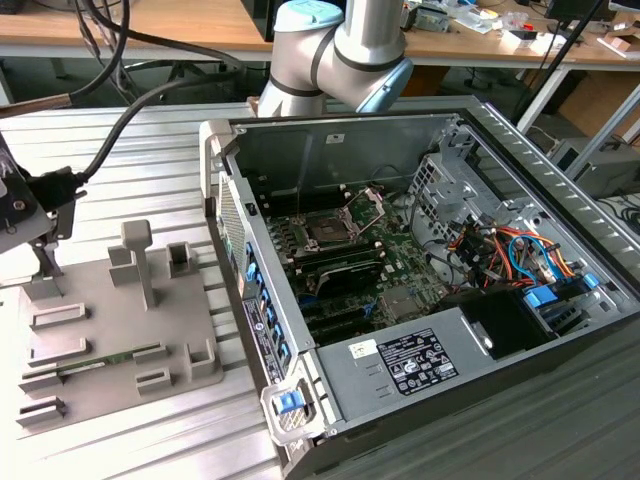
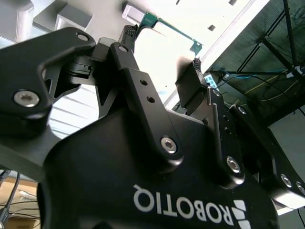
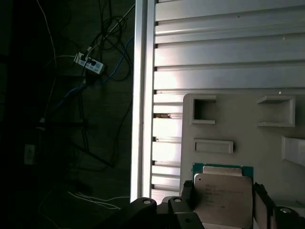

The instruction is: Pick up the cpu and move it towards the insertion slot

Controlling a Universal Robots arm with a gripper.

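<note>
The cpu point(image 3: 223, 192) is a small square chip with a silvery top and a green rim, and it sits between my gripper's point(image 3: 222, 202) two black fingers above the grey tray point(image 3: 238, 124). In the second wrist view its green edge point(image 2: 164, 26) spans from one fingertip point(image 2: 128, 32) to the other, so the gripper point(image 2: 162, 46) is shut on it. In the exterior view the gripper point(image 1: 42, 262) hangs over the tray's far corner at that view's left. The insertion slot point(image 1: 328, 230) lies on the green board inside the open computer case, its silver plate hinged up.
The grey tray point(image 1: 120, 320) has several raised holders, and a thin green memory stick point(image 1: 105, 360) lies on it. The case's metal wall point(image 1: 235, 250) stands between tray and socket. Coloured cables point(image 1: 510, 250) and a power supply point(image 1: 420, 362) fill the case's right. The table edge point(image 3: 143, 95) drops to the floor.
</note>
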